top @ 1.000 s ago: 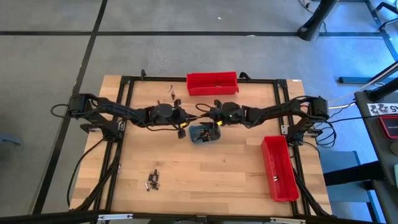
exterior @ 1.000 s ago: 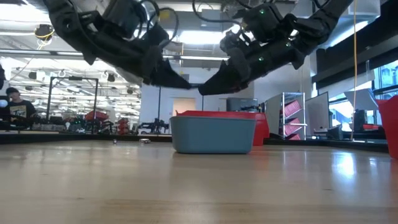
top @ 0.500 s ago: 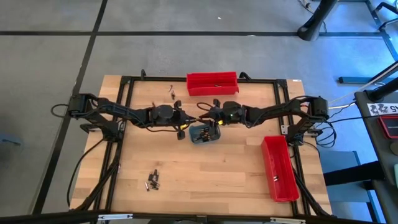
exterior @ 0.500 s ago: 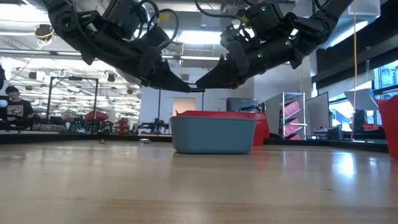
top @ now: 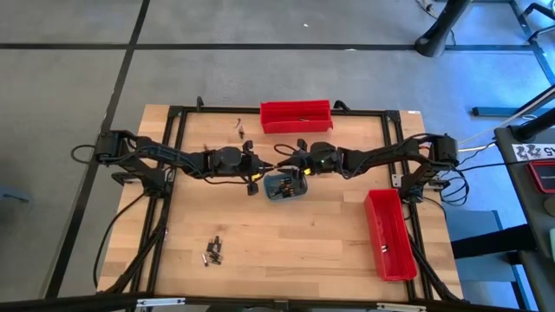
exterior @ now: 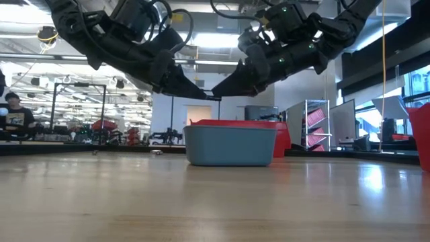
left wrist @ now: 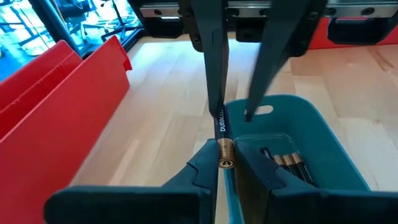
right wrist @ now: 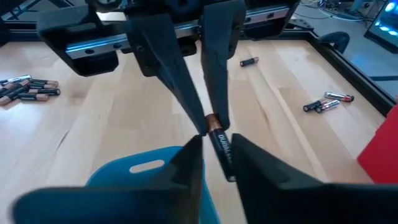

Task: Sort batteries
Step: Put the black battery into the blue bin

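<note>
A single battery (left wrist: 222, 127), black with a copper end, hangs in the air over the far left rim of the small blue tray (top: 286, 192). My left gripper (left wrist: 225, 158) reaches in from the table's left and is shut on it. My right gripper (right wrist: 217, 155) reaches in from the right and is partly open around its other end. Their tips meet nose to nose above the tray (exterior: 228, 144). More batteries (left wrist: 286, 163) lie inside the tray. My left gripper pinches the battery's copper end (left wrist: 225, 150) between its two fingertips. The fingers slant slightly down from the table's left and lie along the battery. The battery sticks out ahead of them, roughly level and clear of the tray. My right gripper has the battery's black end (right wrist: 222, 152) between its two fingertips. It comes from the table's right, slanting slightly down, with the fingers along the battery. The battery spans the two grippers, lifted clear.
One long red bin (top: 296, 116) stands at the far edge and another (top: 388, 234) along the right side. Loose batteries lie near the left front (top: 212, 251) and at the far left (top: 240, 130). Bare wood lies in front of the tray.
My right gripper has its fingers partly open around the black end of the battery that my left gripper holds out. Both arms have stayed in place above the tray, and the battery has not moved.
</note>
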{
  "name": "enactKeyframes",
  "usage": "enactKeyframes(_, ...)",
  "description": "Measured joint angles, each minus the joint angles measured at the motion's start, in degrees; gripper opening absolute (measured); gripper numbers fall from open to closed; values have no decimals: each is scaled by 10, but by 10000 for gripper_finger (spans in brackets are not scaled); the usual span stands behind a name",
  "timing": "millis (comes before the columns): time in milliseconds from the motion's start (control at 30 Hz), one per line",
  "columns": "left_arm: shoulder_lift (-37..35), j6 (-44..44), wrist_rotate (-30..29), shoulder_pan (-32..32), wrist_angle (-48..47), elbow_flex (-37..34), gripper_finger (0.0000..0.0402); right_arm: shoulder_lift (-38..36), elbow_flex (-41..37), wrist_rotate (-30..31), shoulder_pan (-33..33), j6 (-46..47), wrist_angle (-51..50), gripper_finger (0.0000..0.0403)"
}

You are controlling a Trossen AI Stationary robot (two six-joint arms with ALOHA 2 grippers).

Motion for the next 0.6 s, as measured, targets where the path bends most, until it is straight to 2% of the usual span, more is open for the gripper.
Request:
enactKeyframes(100,0,1,1,-1,2,0,29,0,0,0,0,0,-3,129)
enactKeyframes(233,0,1,1,-2,5,0,27,0,0,-4,0,0,-6,135)
enactKeyframes(400,-1,9,1,-13,20,0,34,0,0,-6,0,-1,-10,100)
enactKeyframes(600,-1,7,4,-17,12,0,34,0,0,-24,6,-4,-10,26)
